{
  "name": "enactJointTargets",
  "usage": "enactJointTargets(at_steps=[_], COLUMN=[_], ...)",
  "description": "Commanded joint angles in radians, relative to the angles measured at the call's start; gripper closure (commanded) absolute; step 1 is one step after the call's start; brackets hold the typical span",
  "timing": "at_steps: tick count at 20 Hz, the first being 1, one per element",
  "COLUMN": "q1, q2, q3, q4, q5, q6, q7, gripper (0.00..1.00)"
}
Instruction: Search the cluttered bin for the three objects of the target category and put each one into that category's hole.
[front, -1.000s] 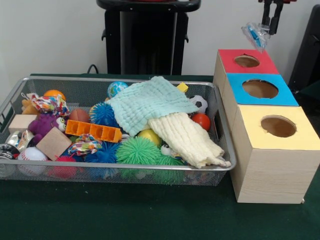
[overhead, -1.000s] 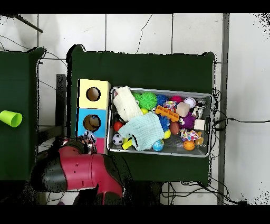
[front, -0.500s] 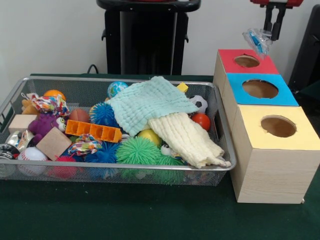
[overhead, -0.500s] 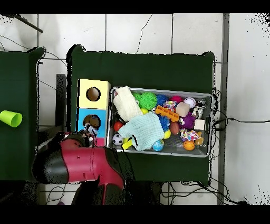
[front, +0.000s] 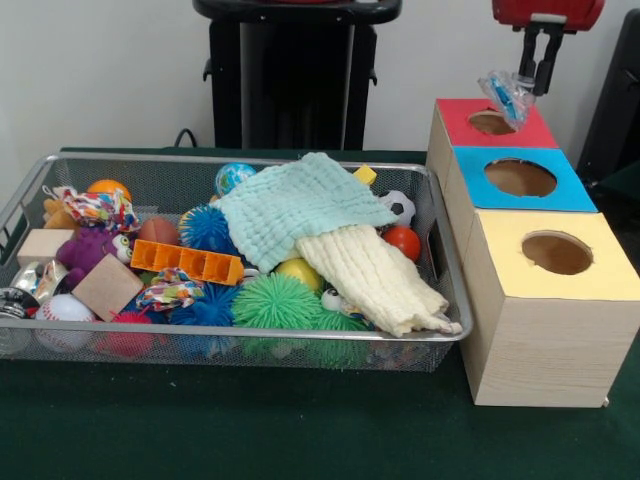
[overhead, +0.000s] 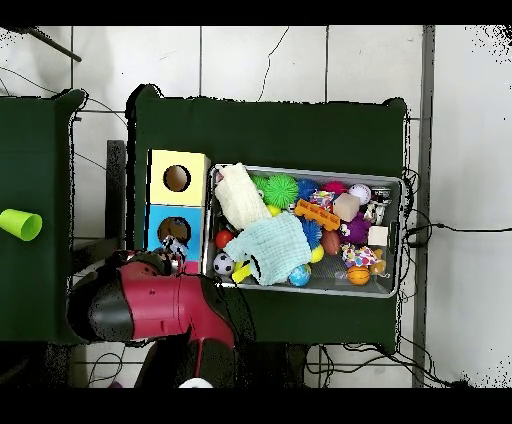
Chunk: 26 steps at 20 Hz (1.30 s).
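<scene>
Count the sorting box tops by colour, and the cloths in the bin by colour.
Red box top: 1
Blue box top: 1
Yellow box top: 1
Mint green cloth: 1
Cream cloth: 1
Total: 5

Wire-mesh metal bin (front: 440, 300), soft waffle-weave cloths (front: 300, 205), pale matt wood boxes (front: 545, 345), crinkly clear plastic packet (front: 503, 95), matt green bench (front: 250, 425).

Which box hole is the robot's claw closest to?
The red box, farthest back in the row. The gripper hangs just above it with a crinkly blue packet; the blue box and yellow box sit nearer the camera.
</scene>
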Motion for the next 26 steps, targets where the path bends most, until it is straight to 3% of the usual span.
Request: enactJointTargets(at_steps=[1,7,14,26], q1=[-0.042,-0.055,-0.045,-0.047], q2=[0.037,0.030,-0.006,0.013], q3=[0.045,0.042,0.033,0.037], q4=[-0.024,-0.033,-0.077,-0.111], q5=[-0.007,-0.012,-0.006,-0.010], q6=[0.024,0.043,0.148,0.148], q7=[0.108,0.095,0.094,0.097], gripper=[1.00,1.00,1.00,1.00])
